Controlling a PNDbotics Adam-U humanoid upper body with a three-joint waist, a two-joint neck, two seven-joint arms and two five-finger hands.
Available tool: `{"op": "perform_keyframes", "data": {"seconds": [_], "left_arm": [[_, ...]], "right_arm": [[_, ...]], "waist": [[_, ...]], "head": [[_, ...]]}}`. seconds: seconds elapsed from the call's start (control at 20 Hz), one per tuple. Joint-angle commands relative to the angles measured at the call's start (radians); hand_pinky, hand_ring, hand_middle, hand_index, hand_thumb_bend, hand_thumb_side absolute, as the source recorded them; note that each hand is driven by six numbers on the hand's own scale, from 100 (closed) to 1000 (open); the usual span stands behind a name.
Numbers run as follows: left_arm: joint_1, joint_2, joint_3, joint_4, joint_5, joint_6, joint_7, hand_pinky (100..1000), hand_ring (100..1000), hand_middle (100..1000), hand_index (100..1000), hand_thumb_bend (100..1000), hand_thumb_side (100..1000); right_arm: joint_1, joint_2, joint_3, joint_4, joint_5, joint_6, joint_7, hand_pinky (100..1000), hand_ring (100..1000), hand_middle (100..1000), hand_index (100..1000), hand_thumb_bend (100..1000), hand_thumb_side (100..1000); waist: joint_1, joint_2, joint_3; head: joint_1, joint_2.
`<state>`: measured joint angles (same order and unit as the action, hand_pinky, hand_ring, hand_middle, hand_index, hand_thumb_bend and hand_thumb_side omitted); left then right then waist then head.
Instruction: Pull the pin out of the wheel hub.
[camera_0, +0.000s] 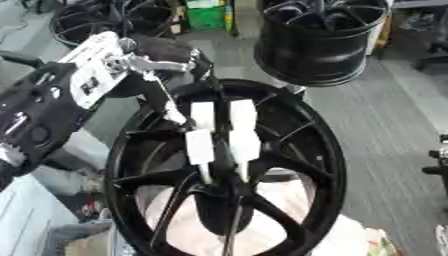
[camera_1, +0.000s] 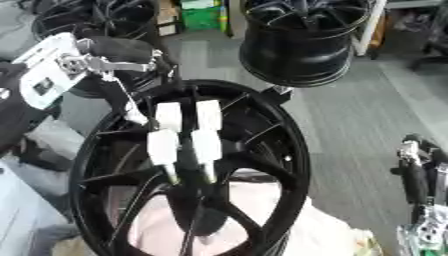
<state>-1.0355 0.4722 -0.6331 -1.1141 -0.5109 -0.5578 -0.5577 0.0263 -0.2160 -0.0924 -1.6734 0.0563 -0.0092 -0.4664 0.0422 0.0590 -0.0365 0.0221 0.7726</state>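
The left robot hand (camera_0: 219, 135) reaches over the back left part of the big black spoked wheel, with white blocks standing at its middle. The pin is hidden beneath; finger closure cannot be told. The right robot hand (camera_1: 420, 200) idles at the right edge.

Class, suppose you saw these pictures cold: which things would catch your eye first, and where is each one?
First, the big black spoked wheel filling the middle, with the robot's left hand reaching in from the upper left, its black and silver fingers beside the white blocks at the hub. Next, a second black wheel stands behind it at upper right. The right hand shows only at the right edge, idle.
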Motion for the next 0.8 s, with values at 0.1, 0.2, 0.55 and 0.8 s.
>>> {"op": "perform_keyframes", "data": {"seconds": [0.1,0.2,0.55,0.8], "left_arm": [[-0.013,0.008,-0.011,-0.010,0.004,-0.349,-0.349,685,602,658,800,493,468],[-0.012,0.008,-0.019,-0.016,0.008,-0.349,-0.349,674,583,645,793,479,443],[-0.005,0.012,-0.028,-0.021,0.004,-0.349,-0.349,658,556,614,772,443,399],[-0.006,0.012,-0.029,-0.022,0.012,-0.349,-0.349,656,544,601,758,424,380]], "right_arm": [[-0.009,-0.021,-0.004,-0.008,0.001,-0.003,0.003,483,687,755,731,100,727],[-0.010,-0.021,-0.003,-0.008,0.001,-0.003,0.003,483,687,755,731,100,727],[-0.010,-0.021,-0.004,-0.008,0.001,-0.003,0.003,483,687,756,731,100,727],[-0.011,-0.020,-0.003,-0.008,0.001,-0.004,0.004,483,687,756,731,100,727]], "waist": [[-0.002,-0.010,-0.002],[-0.001,-0.010,-0.002],[-0.001,-0.010,-0.002],[-0.001,-0.009,-0.001]], "head": [[0.002,-0.003],[0.002,-0.003],[0.004,-0.003],[0.004,-0.003]]}}
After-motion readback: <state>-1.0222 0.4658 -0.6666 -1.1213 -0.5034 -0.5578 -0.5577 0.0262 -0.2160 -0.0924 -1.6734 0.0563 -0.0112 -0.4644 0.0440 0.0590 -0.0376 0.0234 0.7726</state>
